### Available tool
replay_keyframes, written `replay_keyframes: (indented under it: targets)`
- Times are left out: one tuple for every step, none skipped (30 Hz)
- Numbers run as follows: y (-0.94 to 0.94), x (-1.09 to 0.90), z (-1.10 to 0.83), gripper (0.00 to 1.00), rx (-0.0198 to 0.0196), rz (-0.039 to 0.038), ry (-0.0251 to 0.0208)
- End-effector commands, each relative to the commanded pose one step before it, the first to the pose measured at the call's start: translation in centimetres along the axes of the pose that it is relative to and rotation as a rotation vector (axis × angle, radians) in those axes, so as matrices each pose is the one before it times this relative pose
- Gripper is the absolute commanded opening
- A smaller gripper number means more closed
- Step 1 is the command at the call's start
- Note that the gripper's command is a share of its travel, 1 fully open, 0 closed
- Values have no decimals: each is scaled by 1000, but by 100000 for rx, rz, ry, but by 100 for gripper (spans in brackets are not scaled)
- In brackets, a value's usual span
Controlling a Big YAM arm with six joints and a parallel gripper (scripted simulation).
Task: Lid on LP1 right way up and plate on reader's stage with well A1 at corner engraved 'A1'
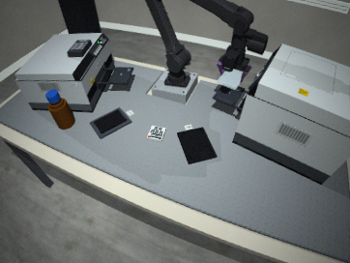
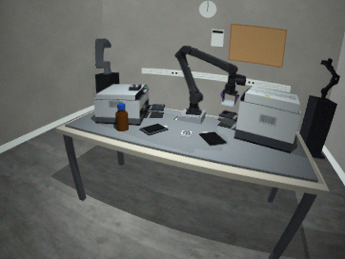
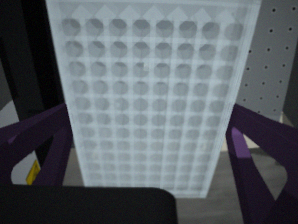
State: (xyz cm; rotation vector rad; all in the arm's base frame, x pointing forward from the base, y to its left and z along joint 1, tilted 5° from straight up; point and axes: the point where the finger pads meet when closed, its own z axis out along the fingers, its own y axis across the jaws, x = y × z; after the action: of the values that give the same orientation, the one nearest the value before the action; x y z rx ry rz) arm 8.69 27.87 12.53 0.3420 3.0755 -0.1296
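My gripper [image 1: 232, 73] [image 2: 230, 97] [image 3: 149, 111] is shut on the pale plate [image 1: 230, 78] [image 2: 229, 102] [image 3: 140, 87], purple fingers at its two long sides. The plate hangs in the air above the dark reader stage [image 1: 227, 96] [image 2: 227, 115] at the right. Its rows of wells show in the wrist view; I cannot tell well A1 or whether a lid covers it. The dispenser's stage [image 1: 122, 74] at the left bears nothing visible. A dark framed nest [image 1: 98, 130] and a black pad [image 1: 197, 145] lie on the deck; their labels are unreadable. No separate lid can be made out.
The reader housing [image 1: 271, 116] [image 2: 267, 119] stands close beside the plate, on the right. The dispenser [image 1: 50, 60] [image 2: 107, 107] is at the left. The amber bottle [image 1: 61, 116] [image 2: 122, 120] with a blue cap stands upright beside it. A printed marker [image 1: 157, 132] lies mid-deck.
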Motion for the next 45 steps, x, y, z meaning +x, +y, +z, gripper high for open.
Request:
replay_keyframes:
  targets:
    - [457, 559, 586, 86, -1583, -2, 262]
    - [0, 0, 0, 86, 0, 0, 0]
    - [0, 0, 0, 86, 0, 0, 0]
    - [19, -4, -41, 86, 253, 39, 12]
    - [46, -13, -114, 86, 26, 17, 3]
    - [48, -8, -115, 86, 9, -1, 1]
    - [47, -11, -87, 86, 16, 23, 3]
    - [-95, 17, 130, 86, 494, -21, 15]
    - [-48, 38, 366, 86, 100, -1, 4]
    - [-50, 34, 327, 86, 99, -25, 4]
    - [54, 8, 98, 86, -163, 8, -3]
    - [-34, 12, 95, 86, 214, -12, 7]
    - [-42, 15, 101, 86, 267, -40, 8]
    - [-33, 5, 69, 86, 192, 8, 8]
    - [-24, 13, 78, 86, 116, -7, 5]
    - [-24, 24, 151, 86, 94, -7, 6]
    - [7, 20, 162, 86, -14, 24, 4]
    - [2, 27, 150, 86, 4, -20, 2]
    - [0, 0, 0, 86, 0, 0, 0]
    - [0, 0, 0, 86, 0, 0, 0]
    - [86, -23, -315, 86, -587, 54, -6]
    - [62, -16, -204, 86, -474, 54, -31]
    - [153, -6, -175, 86, -846, 30, -22]
    - [176, 3, -116, 86, -898, 27, -22]
    - [13, 7, 20, 86, -452, 47, -10]
    - [-161, 17, 178, 86, 417, -42, 9]
    - [-158, 31, 267, 86, 413, -23, 10]
    - [-194, 21, 278, 86, 459, -25, 11]
    - [-56, 12, 77, 86, 211, -12, 5]
    - [-53, 12, 183, 86, 590, -7, 15]
    - [-10, 24, 208, 86, 448, -44, 10]
    - [24, 27, 272, 86, 305, 8, 8]
    - [59, 22, 173, 86, 221, -32, 5]
    - [204, -7, -99, 86, -437, 22, -7]
    - [167, -8, -99, 86, -352, 17, -5]
    - [0, 0, 0, 86, 0, 0, 0]
    - [0, 0, 0, 86, 0, 0, 0]
    - [-13, -17, -252, 86, -397, 44, -4]
    - [56, -8, -170, 86, -455, 28, -6]
    - [-127, 25, 199, 86, -118, 11, -24]
    - [-17, 45, 231, 86, 0, -18, -2]
    - [-33, 10, 72, 86, 80, -5, -2]
    - [-46, 7, 99, 86, 147, -9, 1]
    - [-45, 19, 198, 86, 513, -53, 7]
    - [-53, 7, 105, 86, 278, 4, 4]
